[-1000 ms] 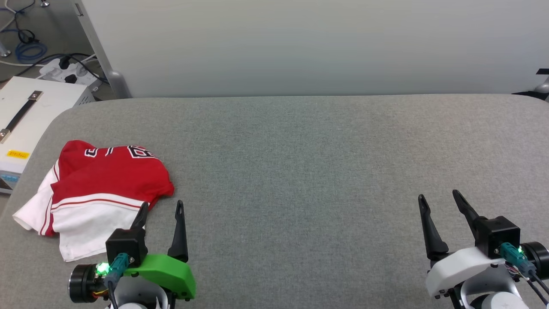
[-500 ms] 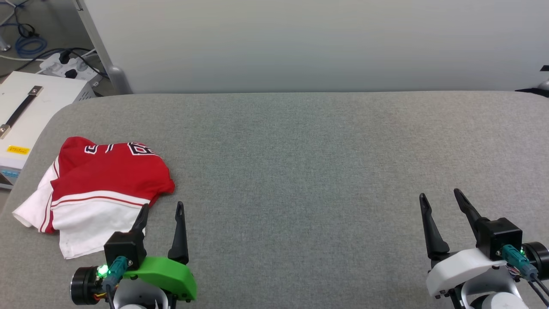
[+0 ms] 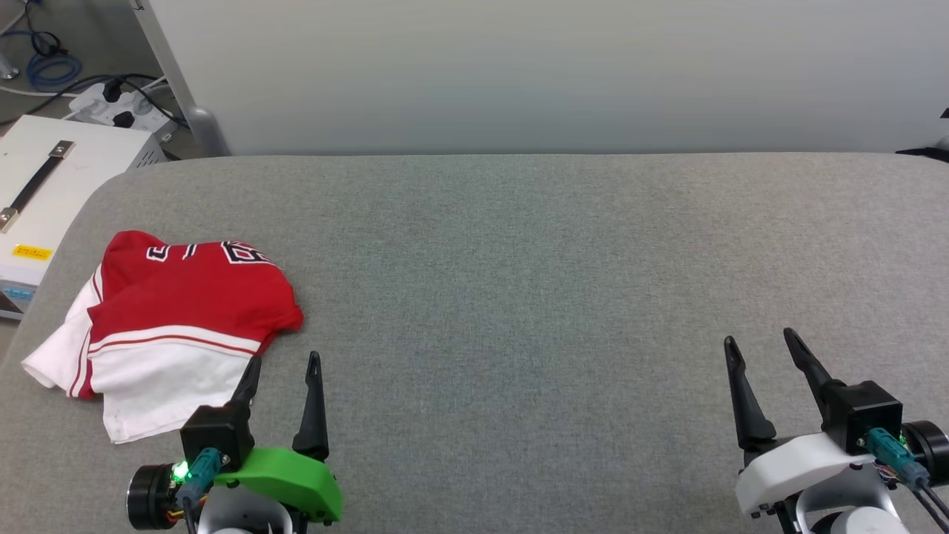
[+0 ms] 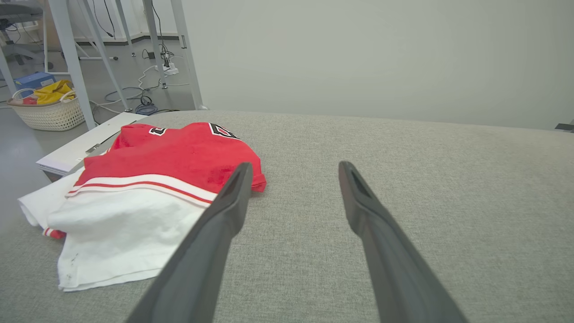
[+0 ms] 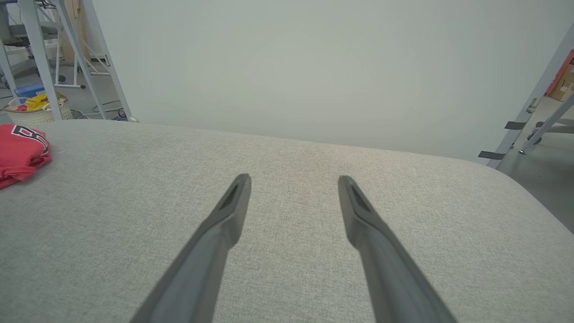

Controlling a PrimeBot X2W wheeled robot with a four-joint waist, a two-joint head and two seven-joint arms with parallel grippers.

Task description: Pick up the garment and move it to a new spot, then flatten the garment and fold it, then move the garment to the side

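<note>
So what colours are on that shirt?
Garment: red and white, black lettering; best in left wrist view.

Wide table (image 3: pixel 519 297), grey woven cover, rounded far corners at 10 and 2 o'clock. On it: garment (image 3: pixel 178 319), loosely bunched, lying around 8 o'clock near left edge. Red part toward 12, black white-edged lettering partly showing along far fold. White part toward 6, thin red stripe between. White flap sticks out toward 9, close to edge.
</note>
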